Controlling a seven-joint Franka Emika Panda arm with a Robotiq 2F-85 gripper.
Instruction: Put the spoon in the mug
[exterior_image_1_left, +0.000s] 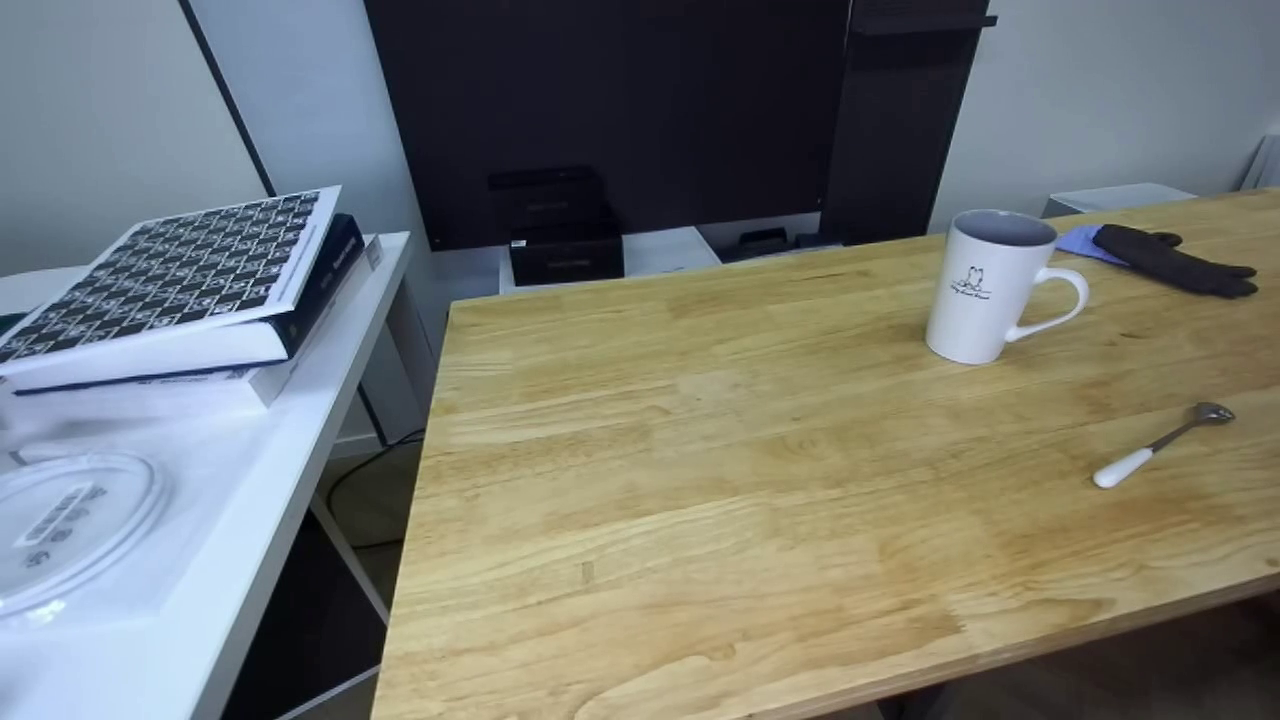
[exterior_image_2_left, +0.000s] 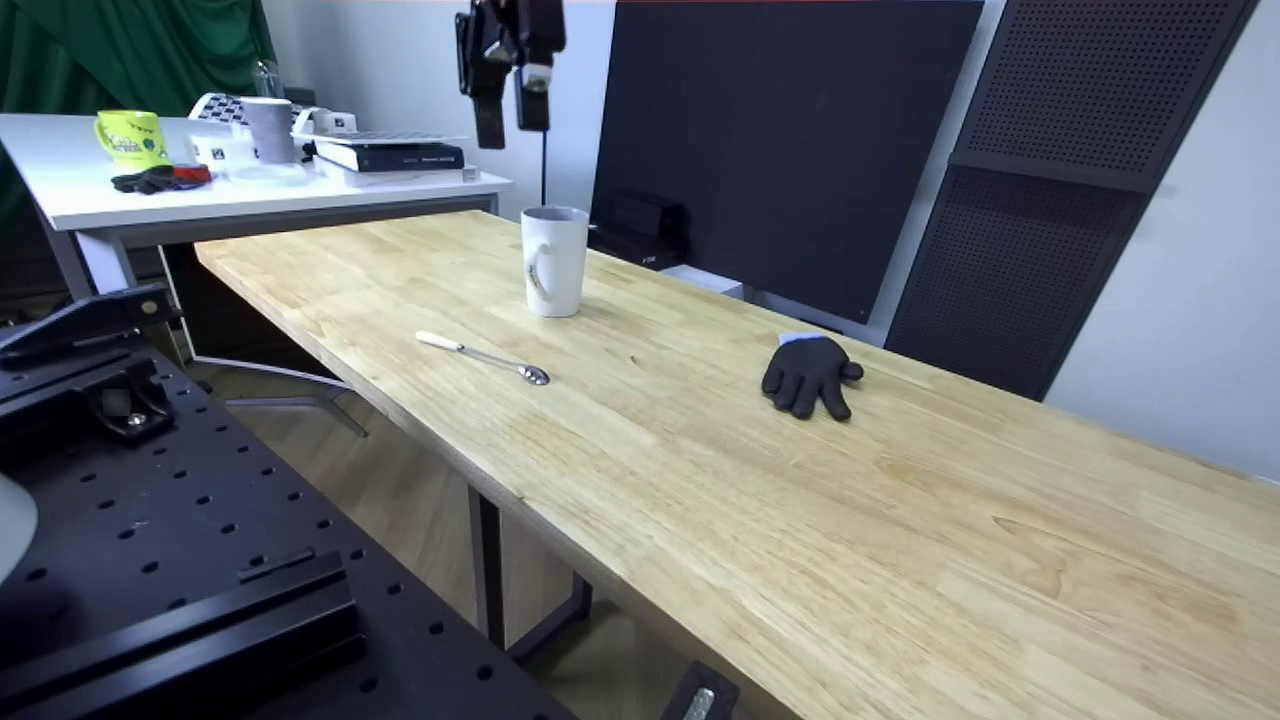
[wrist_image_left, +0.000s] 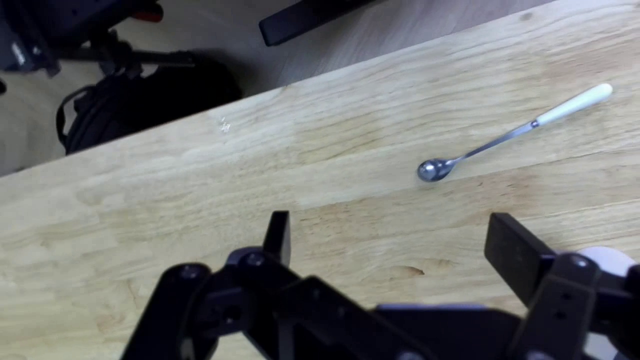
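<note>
The silvery spoon with a white handle lies flat on the wooden table; it shows in both exterior views (exterior_image_1_left: 1122, 468) (exterior_image_2_left: 440, 341) and in the wrist view (wrist_image_left: 510, 134). The white mug stands upright beyond the spoon in both exterior views (exterior_image_1_left: 980, 315) (exterior_image_2_left: 562, 265), its small dark print and loop handle visible. In the wrist view only a bit of the mug (wrist_image_left: 605, 259) shows behind the right finger. My gripper is open and empty, high above the table in an exterior view (exterior_image_2_left: 512, 132). In the wrist view the gripper (wrist_image_left: 390, 217) points down, with the spoon ahead of its fingers.
A black glove lies on the wooden table (exterior_image_1_left: 650, 520) past the mug, in both exterior views (exterior_image_1_left: 1175, 262) (exterior_image_2_left: 810, 375). A white side table (exterior_image_2_left: 300, 200) holds books (exterior_image_2_left: 390, 157), a yellow-green mug (exterior_image_2_left: 132, 138) and other items. A black perforated platform (exterior_image_2_left: 300, 620) is nearby.
</note>
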